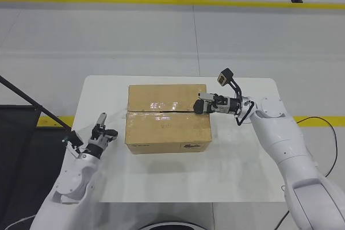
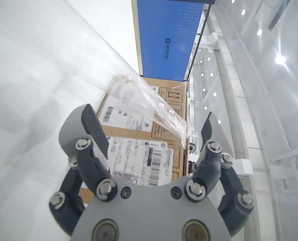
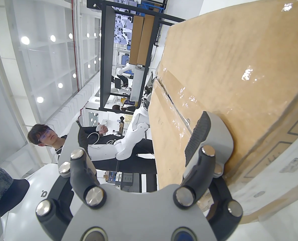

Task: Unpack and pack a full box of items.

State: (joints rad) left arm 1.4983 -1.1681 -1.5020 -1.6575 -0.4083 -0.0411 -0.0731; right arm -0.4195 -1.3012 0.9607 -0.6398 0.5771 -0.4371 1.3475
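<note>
A closed cardboard box (image 1: pixel 168 119) stands in the middle of the white table (image 1: pixel 241 172), with glossy clear tape along its top seam (image 3: pixel 175 106). My right gripper (image 1: pixel 199 106) is open at the right end of that seam. One of its fingers (image 3: pixel 197 136) rests on the box top (image 3: pixel 226 71) and the other is up in the air above it. My left gripper (image 1: pixel 103 130) is open, low over the table just left of the box. Its wrist view faces the labelled side (image 2: pixel 138 126). A loose strip of clear tape (image 2: pixel 149 101) runs from the box's edge past the left gripper (image 2: pixel 151 131).
A black pole (image 1: pixel 23 95) slants in over the table's left edge, with a dark panel (image 1: pixel 11 149) on the floor beside it. Bare tabletop lies in front of the box and on both sides. A yellow floor line (image 1: pixel 328 119) runs behind the table.
</note>
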